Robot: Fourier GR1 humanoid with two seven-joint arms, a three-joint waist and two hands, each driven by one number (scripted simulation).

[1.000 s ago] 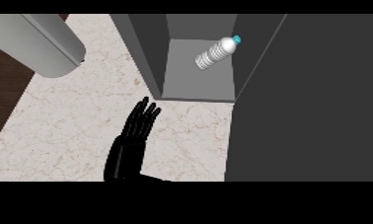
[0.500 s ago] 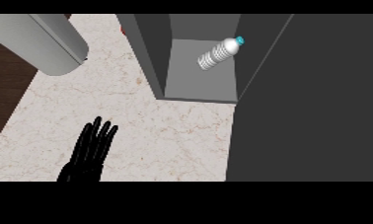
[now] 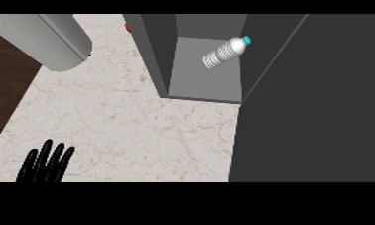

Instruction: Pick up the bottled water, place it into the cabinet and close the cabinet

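View from above a pale marble counter (image 3: 147, 130). A dark grey cabinet (image 3: 162, 60) stands open at the top centre. Its door (image 3: 307, 120), a wide dark panel, fills the right side of the view from 1 o'clock down to 5 o'clock.

The bottle (image 3: 225, 53) lies on its side inside the cabinet, on the grey floor near the back. Its long axis runs from 8 o'clock to 2 o'clock, and the blue cap points to 2 o'clock, close to the door's edge. Nothing touches it.

The left hand (image 3: 45, 167) shows at the lower left corner, at 7 o'clock. Its fingers (image 3: 49, 149) are straight, slightly spread, pointing to 12 o'clock, and hold nothing. From this hand the bottle lies between 1 and 2 o'clock, well apart across the bare counter. The door lies toward 3 o'clock, also well apart. The right hand is out of view.

With the bottle placed, closing the door seems to be what remains. The door hangs on the robot's right side, far from the only hand showing.

A large grey cylinder (image 3: 47, 40) lies at the upper left, at 10 o'clock.
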